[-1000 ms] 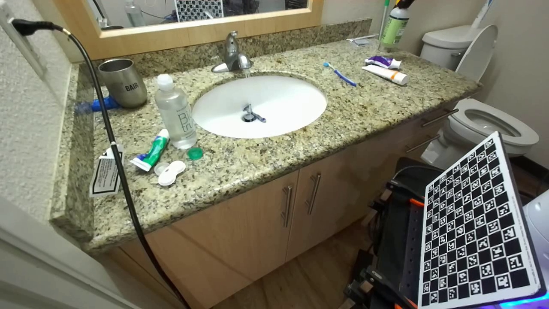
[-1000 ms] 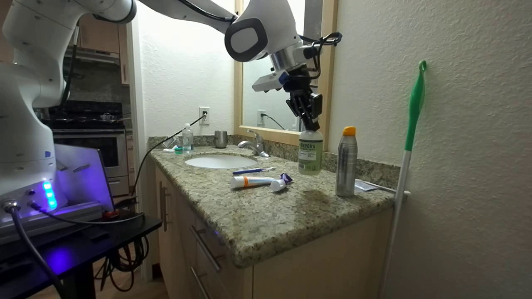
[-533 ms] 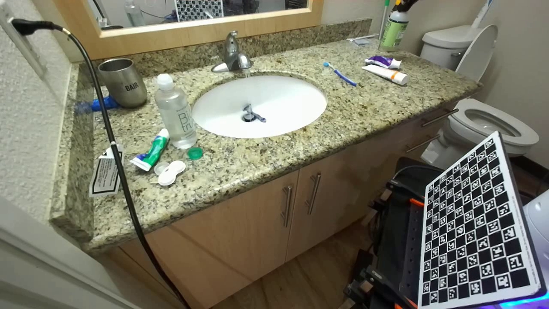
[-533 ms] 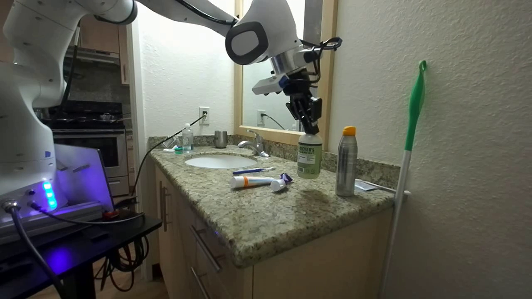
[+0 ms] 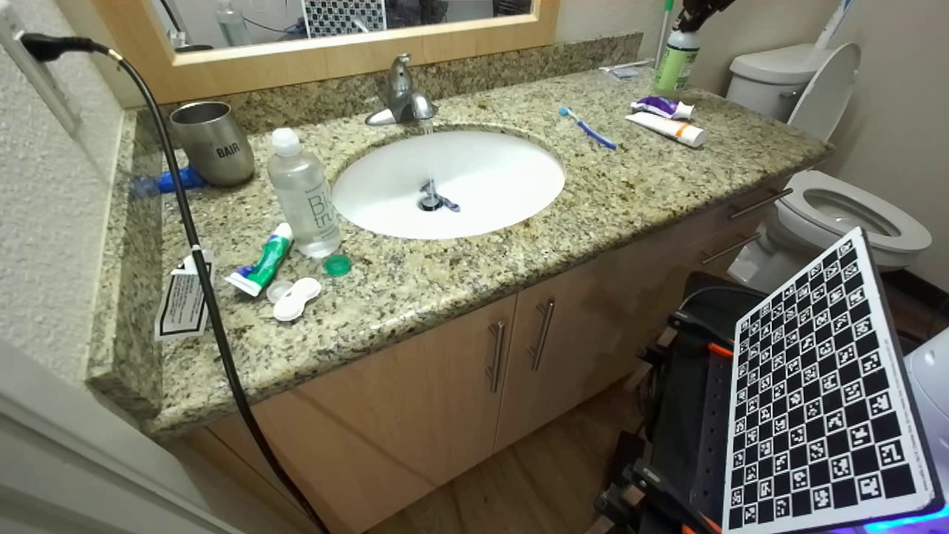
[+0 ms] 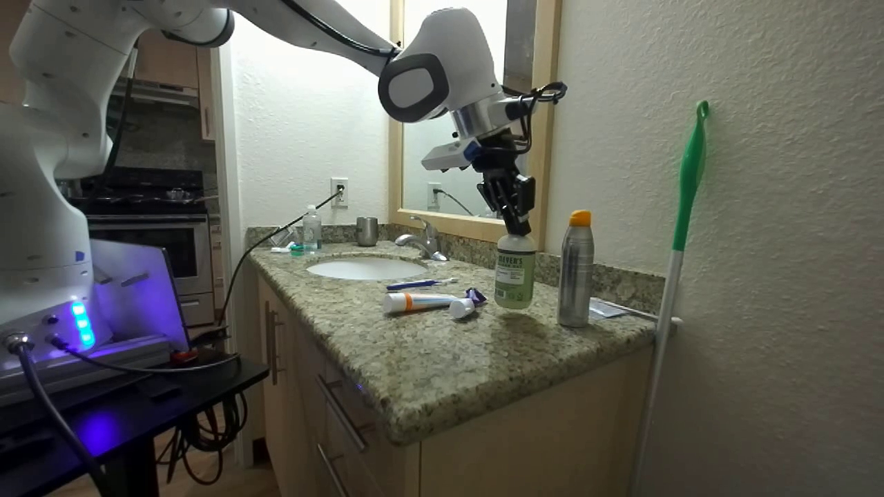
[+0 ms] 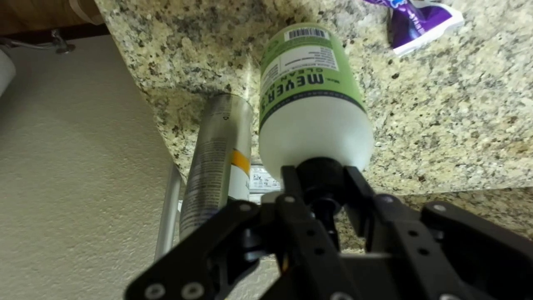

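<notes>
A soap bottle (image 6: 514,276) with a green label, white shoulders and a black top hangs upright below my gripper (image 6: 519,224). In the wrist view my gripper (image 7: 321,177) is shut on the black collar of the soap bottle (image 7: 310,79), one finger on each side. The bottle's base is close over the granite counter; whether it touches, I cannot tell. Beside it stands a silver spray can (image 6: 577,273) with an orange cap, a small gap between them. In an exterior view only the fingers' lower part shows above the soap bottle (image 5: 676,67).
Near the bottle lie a white tube (image 5: 667,128), a purple tube (image 5: 660,107) and a blue toothbrush (image 5: 589,132). A flat packet (image 6: 608,308) lies behind the can. Farther along are the sink (image 5: 474,215), faucet (image 5: 404,96), metal cup (image 5: 213,144) and clear bottle (image 5: 302,193).
The arm has come down toward the counter with the soap bottle in the gripper, the base now lower and nearer the granite. Other things have stayed put.
</notes>
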### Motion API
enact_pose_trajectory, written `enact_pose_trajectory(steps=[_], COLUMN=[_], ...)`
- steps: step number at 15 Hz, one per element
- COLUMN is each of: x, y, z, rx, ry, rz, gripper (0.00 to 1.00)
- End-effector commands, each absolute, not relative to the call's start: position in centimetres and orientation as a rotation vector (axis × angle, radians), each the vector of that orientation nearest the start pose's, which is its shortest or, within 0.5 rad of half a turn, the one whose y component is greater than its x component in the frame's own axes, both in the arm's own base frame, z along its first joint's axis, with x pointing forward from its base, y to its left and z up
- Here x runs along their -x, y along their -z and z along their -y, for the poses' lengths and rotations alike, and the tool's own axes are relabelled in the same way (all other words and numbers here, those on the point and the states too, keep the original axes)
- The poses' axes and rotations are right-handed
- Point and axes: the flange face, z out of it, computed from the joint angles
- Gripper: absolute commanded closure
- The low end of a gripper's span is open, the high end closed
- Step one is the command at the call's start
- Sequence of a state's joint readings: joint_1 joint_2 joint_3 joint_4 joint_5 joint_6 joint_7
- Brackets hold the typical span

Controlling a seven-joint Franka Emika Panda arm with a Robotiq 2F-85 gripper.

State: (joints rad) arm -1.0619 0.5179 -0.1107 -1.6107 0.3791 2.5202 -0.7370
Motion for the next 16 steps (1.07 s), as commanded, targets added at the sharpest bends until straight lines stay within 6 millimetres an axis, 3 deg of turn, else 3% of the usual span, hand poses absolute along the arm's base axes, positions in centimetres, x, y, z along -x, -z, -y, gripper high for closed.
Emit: enact_pose_trajectory(steps=[1,8,15,16], x=[-28.83,-29.49,-29.21,-29.30], y=[-37.20,-36.37,-37.15,-37.12], z=[66.08,66.60,66.35,66.38], rx=[3.067,3.043,3.033,3.036], ry=[0.683,0.636,0.680,0.680], rz=[-1.096,-1.193,-1.167,-1.171], gripper=[0.92,0.92,0.92,0.86])
